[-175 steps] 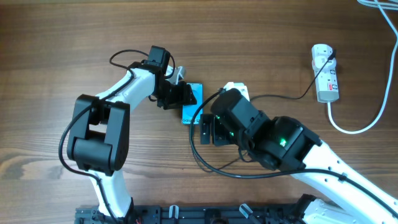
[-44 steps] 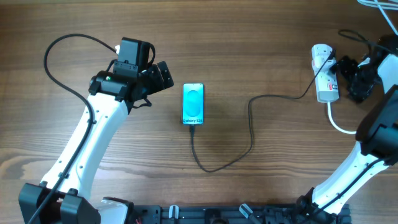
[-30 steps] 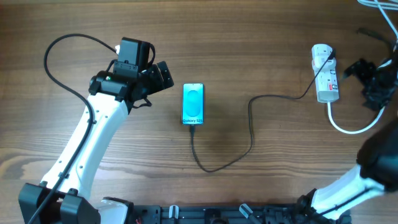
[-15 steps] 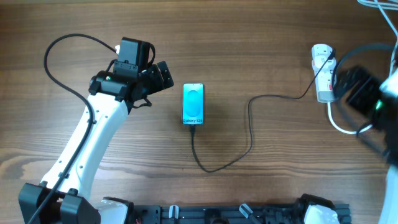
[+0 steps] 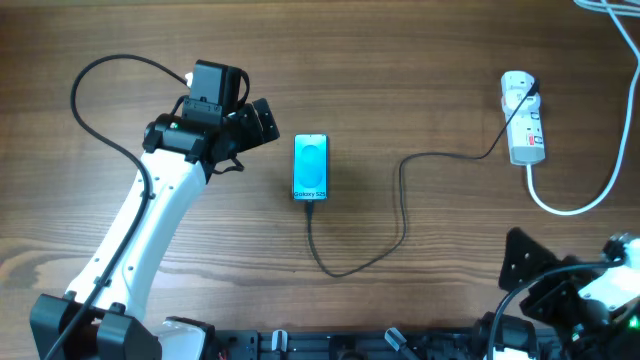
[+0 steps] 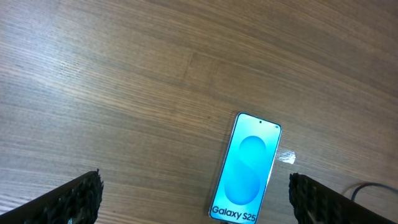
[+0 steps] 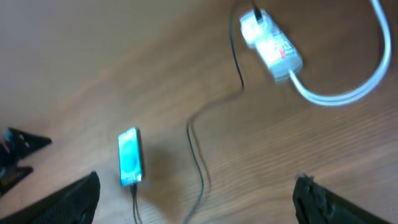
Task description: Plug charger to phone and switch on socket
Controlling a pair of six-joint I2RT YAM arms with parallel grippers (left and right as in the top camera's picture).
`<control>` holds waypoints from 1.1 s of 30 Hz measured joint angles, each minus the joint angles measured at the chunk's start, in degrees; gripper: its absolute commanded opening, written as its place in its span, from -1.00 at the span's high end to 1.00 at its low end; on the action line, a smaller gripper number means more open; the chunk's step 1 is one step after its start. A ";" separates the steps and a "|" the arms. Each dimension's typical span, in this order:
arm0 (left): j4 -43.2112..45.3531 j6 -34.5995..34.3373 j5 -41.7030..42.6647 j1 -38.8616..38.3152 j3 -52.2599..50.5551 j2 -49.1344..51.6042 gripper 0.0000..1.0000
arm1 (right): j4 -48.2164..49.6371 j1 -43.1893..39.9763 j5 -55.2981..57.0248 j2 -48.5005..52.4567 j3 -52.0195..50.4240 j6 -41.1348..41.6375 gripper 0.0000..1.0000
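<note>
The phone [image 5: 311,167] lies flat mid-table, cyan screen up, and also shows in the left wrist view [image 6: 249,168] and the right wrist view [image 7: 129,157]. The charger cable [image 5: 403,205] runs from the phone's near end, loops right, and ends in a black plug on the socket [image 5: 524,128], also seen in the right wrist view [image 7: 272,40]. My left gripper [image 5: 262,122] is open and empty just left of the phone [image 6: 196,193]. My right gripper [image 5: 527,270] is open and empty at the near right, well short of the socket [image 7: 198,186].
The socket's thick white cord [image 5: 600,190] loops right and runs off the far right corner; it also shows in the right wrist view [image 7: 348,93]. The left arm's black cable [image 5: 95,95] arcs over the left side of the table.
My right arm has pulled away from the socket and swung down to the near right corner. The left arm has lifted away from the phone and opened its gripper; the phone and cable have not moved.
</note>
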 measured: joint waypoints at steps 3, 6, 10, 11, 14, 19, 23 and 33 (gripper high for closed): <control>-0.02 0.02 -0.02 0.00 0.00 0.00 -1.00 | -3.26 0.00 -0.02 0.00 -0.07 0.83 -0.99; 0.00 0.02 -0.02 0.00 0.00 0.00 -1.00 | -4.24 0.00 0.02 0.00 -0.11 1.07 -1.00; 0.00 0.02 -0.02 0.00 0.00 0.00 -1.00 | -4.24 0.00 0.02 0.00 -0.11 1.05 -0.99; 0.02 0.02 -0.02 0.00 0.00 0.00 -1.00 | -4.24 0.00 0.02 0.00 -0.11 1.05 -0.99; 0.00 0.02 -0.02 0.00 0.00 0.00 -1.00 | -2.49 0.22 0.02 -0.07 -0.63 -1.49 -0.99; 0.00 0.00 -0.02 0.00 0.00 0.00 -1.00 | 14.97 6.29 -3.54 -3.82 -9.99 -14.40 -0.99; 0.02 0.02 -0.02 0.00 0.00 0.00 -1.00 | 32.02 9.55 -5.95 -11.50 -23.04 -20.06 -0.99; 0.02 0.00 -0.04 0.00 -0.02 0.00 -1.00 | 62.34 11.32 -6.43 -25.49 -50.31 -23.28 -1.00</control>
